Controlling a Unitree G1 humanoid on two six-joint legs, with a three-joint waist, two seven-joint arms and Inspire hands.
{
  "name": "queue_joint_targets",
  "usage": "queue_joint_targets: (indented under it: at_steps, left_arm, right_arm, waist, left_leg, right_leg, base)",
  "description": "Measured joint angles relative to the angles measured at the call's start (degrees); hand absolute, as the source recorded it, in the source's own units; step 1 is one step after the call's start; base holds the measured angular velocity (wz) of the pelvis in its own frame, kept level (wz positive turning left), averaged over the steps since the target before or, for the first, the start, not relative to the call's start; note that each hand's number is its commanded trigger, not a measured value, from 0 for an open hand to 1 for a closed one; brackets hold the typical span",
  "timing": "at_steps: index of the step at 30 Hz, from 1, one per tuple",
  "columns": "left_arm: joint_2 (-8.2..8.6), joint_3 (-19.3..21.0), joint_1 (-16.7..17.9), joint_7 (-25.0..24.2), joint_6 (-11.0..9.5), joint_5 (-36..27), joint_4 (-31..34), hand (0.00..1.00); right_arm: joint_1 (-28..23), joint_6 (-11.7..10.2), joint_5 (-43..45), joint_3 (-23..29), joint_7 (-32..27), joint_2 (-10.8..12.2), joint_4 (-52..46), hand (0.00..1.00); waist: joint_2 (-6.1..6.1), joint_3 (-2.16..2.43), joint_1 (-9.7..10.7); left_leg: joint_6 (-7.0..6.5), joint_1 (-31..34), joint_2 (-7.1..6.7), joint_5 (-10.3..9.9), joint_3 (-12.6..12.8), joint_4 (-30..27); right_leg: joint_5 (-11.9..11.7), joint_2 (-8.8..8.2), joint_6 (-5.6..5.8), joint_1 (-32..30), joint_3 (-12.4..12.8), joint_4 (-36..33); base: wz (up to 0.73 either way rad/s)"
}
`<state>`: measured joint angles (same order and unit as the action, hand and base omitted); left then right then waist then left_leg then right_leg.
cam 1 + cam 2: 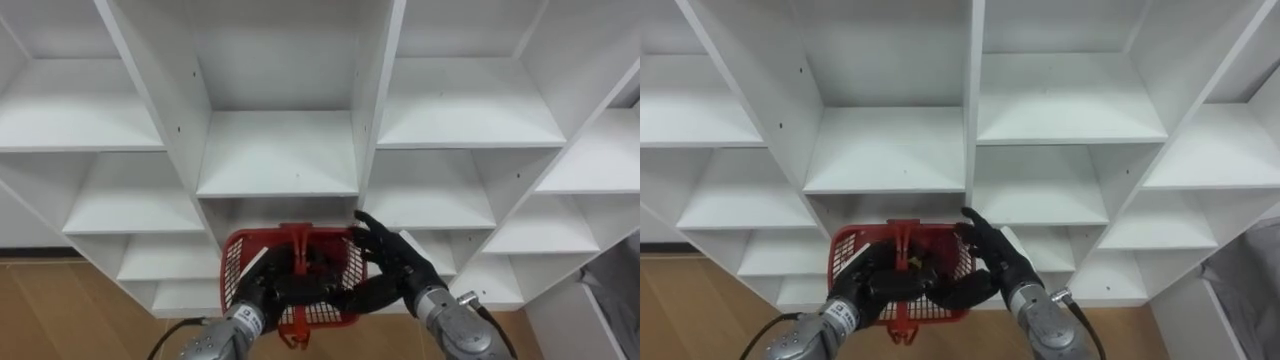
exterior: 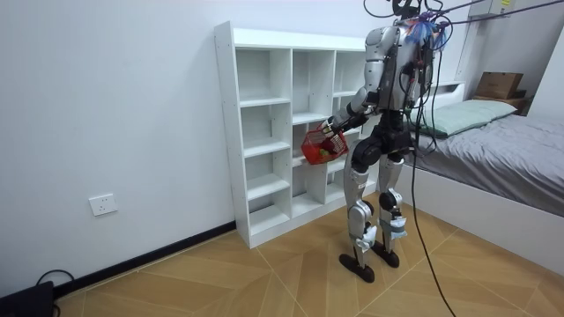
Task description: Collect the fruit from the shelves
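Observation:
A red wire basket (image 1: 330,312) hangs in front of the white closet shelves (image 1: 278,160), held by my left hand at the lower middle of the eye views. My left hand (image 1: 256,292) has its fingers curled round the basket's handle. On the basket's right side lies my right hand (image 1: 392,262), fingers straight and spread, thumb reaching in under the rim. The basket's red handle (image 1: 299,248) stands upright in the middle. In the room view the basket (image 2: 314,146) is at waist height before the middle column, with something small and yellow-green (image 2: 324,152) inside.
The closet (image 2: 264,132) is a white grid of open compartments, and the ones in view are bare. I stand upright close in front of it on a wooden floor (image 2: 264,282). A bed (image 2: 502,150) stands at the room view's right.

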<state>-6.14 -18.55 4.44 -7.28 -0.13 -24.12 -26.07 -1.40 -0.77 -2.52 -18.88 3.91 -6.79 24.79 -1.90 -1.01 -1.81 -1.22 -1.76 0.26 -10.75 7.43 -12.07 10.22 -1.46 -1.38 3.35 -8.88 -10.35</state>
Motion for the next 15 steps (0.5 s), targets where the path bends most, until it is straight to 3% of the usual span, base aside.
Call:
queue_joint_targets:
  at_steps: [9, 15]
  left_arm:
    - [-1.06, 3.6, 1.6, 3.2, 0.1, 0.2, 0.0, 1.0]
    - [-1.36, 7.8, 2.3, 5.1, -0.1, 2.2, -9.6, 1.0]
  right_arm:
    - [-1.6, 0.0, -1.4, 0.8, 0.1, -0.2, -1.3, 0.0]
    - [-4.5, -0.5, -1.9, 4.7, 1.2, -0.4, -0.5, 0.0]
  waist:
    - [0.01, 0.04, 0.2]
    - [0.18, 0.2, 0.7]
  left_leg:
    - [0.02, -0.2, -0.01, 0.0, 0.1, 0.7]
    - [0.02, -1.5, -0.04, 0.0, 0.3, 1.0]
  right_leg:
    - [-0.1, 0.22, 0.05, 0.6, 0.4, 0.6]
    - [-0.1, 0.51, 0.06, 1.9, 0.5, 0.7]
  base:
    - [-0.01]
    - [-0.01]
